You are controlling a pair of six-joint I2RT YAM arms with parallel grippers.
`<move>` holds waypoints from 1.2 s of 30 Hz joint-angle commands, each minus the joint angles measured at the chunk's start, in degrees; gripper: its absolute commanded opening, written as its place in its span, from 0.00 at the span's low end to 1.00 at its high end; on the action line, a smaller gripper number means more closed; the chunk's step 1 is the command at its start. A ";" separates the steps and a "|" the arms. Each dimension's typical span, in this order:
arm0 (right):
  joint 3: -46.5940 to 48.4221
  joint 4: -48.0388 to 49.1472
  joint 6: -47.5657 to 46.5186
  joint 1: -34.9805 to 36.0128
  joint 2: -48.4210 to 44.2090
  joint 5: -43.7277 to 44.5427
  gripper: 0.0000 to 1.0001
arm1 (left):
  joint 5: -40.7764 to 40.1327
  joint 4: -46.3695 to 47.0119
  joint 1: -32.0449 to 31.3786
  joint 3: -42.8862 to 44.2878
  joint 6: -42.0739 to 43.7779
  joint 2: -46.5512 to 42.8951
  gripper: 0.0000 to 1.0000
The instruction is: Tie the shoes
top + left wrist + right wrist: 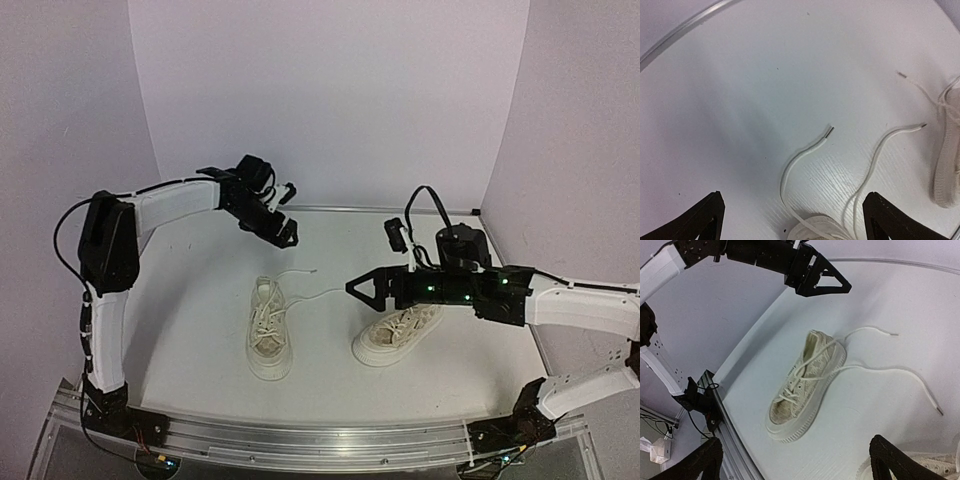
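Gaping left gripper (283,233), right gripper (360,291) near untied shoes (270,338)

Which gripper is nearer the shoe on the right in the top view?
Right. The right gripper hovers just past the left end of that shoe; the left gripper hangs far back, beyond the other shoe.

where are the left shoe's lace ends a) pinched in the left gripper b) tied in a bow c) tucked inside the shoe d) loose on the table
d: the lace ends of the left shoe lie loose on the table, the open left gripper clear of them.
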 commanded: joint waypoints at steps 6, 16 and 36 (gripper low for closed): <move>-4.95 -3.98 1.18 -0.69 -5.58 3.04 0.98 | -6.05 -11.32 -3.37 18.10 11.69 17.24 0.96; -4.61 -4.10 1.10 -0.93 -4.32 2.26 0.98 | -6.53 -14.03 -5.75 23.99 16.16 24.46 0.80; -4.47 -4.39 2.14 -0.95 -5.00 2.42 0.98 | 0.49 -18.79 -5.09 28.54 15.41 31.32 0.46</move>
